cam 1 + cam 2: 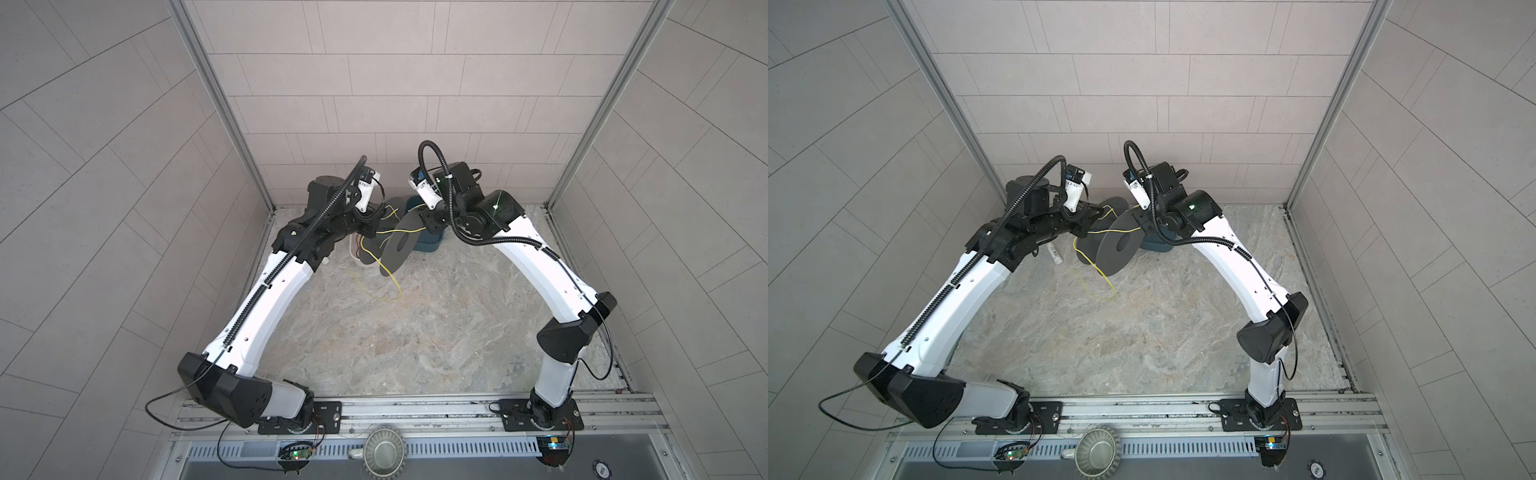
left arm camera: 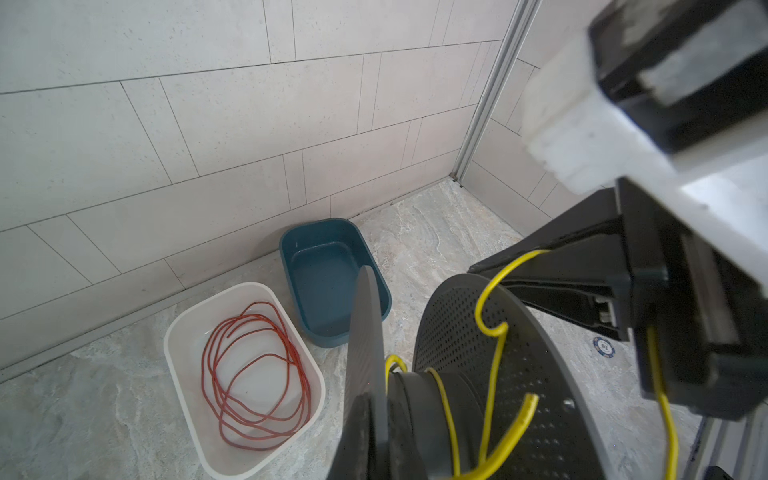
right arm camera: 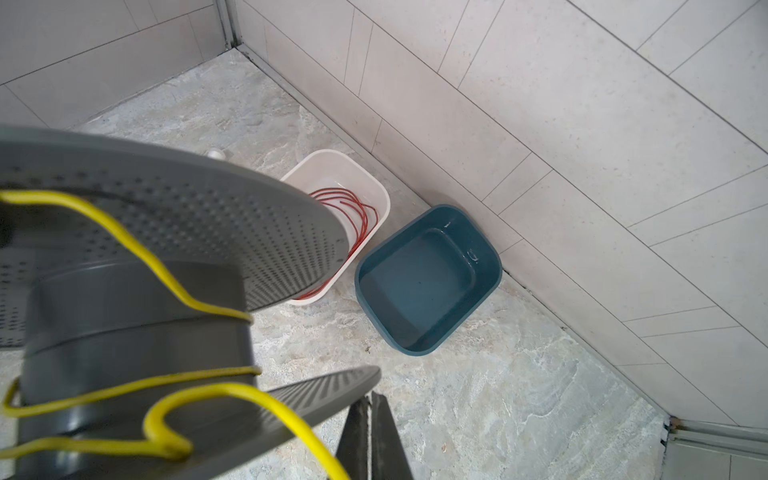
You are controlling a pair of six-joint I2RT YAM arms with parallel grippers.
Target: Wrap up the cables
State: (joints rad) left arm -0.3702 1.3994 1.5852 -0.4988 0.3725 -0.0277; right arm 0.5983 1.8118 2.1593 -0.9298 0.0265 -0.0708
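Cable [image 2: 523, 415] loops loosely around the spool [image 1: 397, 245], one strand trailing to the table [image 1: 415, 340]. The left gripper [image 2: 519, 274], arm stretched low, clamps the spool rim. The right gripper [image 3: 368, 415], arm arched, fingers together, touches the spool rim.

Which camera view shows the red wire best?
The left wrist view: the whole red wire coil lies uncovered in the white tray. The right wrist view shows only part, behind the grey spool. In both top views the left arm largely covers it.
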